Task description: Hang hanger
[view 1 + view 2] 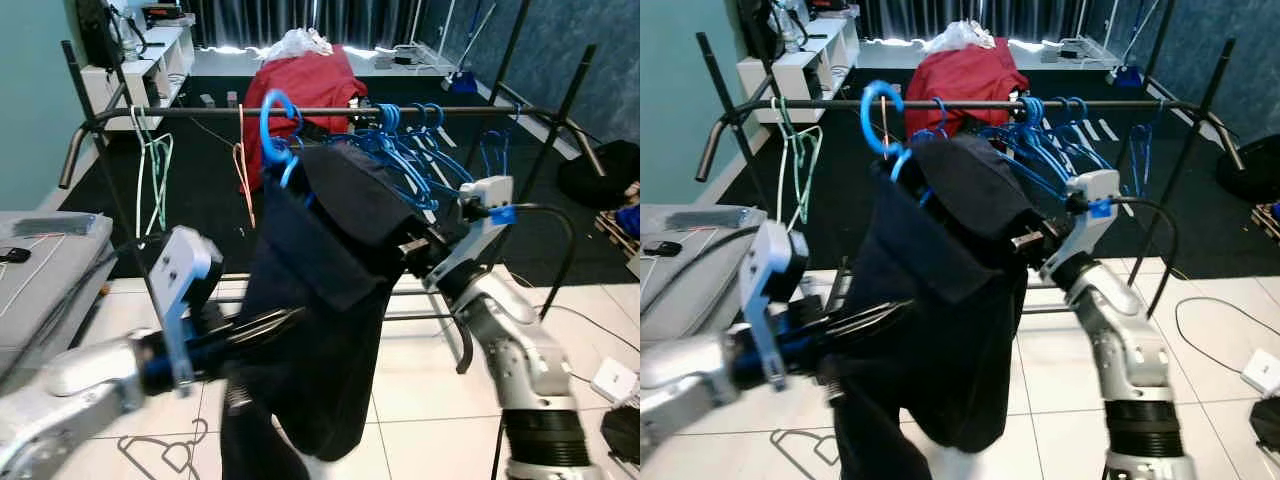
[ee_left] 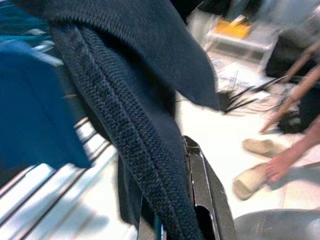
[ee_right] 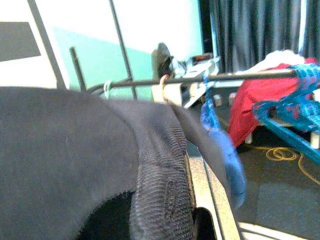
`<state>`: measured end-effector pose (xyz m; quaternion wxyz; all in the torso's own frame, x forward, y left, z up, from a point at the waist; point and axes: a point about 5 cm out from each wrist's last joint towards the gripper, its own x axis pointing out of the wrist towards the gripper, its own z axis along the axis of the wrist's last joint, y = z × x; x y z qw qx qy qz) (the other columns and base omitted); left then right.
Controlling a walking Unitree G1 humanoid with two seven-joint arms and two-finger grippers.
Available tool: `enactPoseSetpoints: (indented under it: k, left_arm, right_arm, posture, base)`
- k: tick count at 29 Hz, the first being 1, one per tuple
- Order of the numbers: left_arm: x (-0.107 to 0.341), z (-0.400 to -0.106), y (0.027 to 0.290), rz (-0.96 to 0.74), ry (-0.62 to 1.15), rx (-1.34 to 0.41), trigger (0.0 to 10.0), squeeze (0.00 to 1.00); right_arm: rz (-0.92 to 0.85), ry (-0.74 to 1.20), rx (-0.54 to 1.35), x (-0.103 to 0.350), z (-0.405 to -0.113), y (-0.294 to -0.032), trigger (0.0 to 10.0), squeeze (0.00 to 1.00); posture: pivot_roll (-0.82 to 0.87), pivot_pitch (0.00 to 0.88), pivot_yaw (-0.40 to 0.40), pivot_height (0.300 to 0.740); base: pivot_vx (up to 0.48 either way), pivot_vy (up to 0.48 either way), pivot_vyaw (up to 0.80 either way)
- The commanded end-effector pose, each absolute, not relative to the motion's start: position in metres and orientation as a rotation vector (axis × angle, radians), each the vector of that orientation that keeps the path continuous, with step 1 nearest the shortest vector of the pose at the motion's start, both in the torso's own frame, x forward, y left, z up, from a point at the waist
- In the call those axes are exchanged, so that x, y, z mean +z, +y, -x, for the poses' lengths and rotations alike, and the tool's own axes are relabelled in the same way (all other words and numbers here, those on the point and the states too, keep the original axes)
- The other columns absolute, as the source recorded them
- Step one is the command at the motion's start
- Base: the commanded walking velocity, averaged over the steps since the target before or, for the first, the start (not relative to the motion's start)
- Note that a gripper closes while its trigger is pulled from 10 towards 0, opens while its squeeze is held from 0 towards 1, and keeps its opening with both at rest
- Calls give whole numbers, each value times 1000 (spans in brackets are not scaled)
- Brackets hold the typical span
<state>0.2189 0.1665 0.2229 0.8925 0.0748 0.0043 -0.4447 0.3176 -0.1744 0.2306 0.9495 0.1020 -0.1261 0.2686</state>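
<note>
Two grippers hold garment [image 1: 330, 300] upright, hanger [image 1: 275, 135] hook upward.

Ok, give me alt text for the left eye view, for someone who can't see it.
Both grippers hold a dark garment on a blue hanger, its hook level with the black rail. The left gripper grips low, the right gripper higher. More blue hangers crowd the rail's right.

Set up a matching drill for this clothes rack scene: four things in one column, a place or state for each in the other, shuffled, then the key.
1. dark garment
2. red cloth
3. green hanger
4. wire hanger

A. lying on the floor tiles
B. hanging at the rail's left end
C. held between both grippers
D. heaped behind the rail

Pairs: 1-C, 2-D, 3-B, 4-A
</note>
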Motion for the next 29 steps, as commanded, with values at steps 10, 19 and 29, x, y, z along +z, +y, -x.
enactPoseSetpoints:
  k: [10,19,29]
  left_arm:
    - [263,-192,188,-418,-81,-1138,10000,0]
    - [264,-175,180,-589,14,-1360,10000,0]
    - [223,-184,173,-850,191,-1473,10000,0]
  right_arm:
    - [-163,-267,430,239,-321,-200,0,0]
    - [-182,-259,405,240,-325,-202,0,0]
    - [-252,-258,383,241,-328,-205,0,0]
  posture:
    - [-8,0,-19,740]
    - [-4,0,-29,740]
    - [7,0,-32,740]
  base:
    - [0,0,0]
    - [0,0,0]
    - [0,0,0]
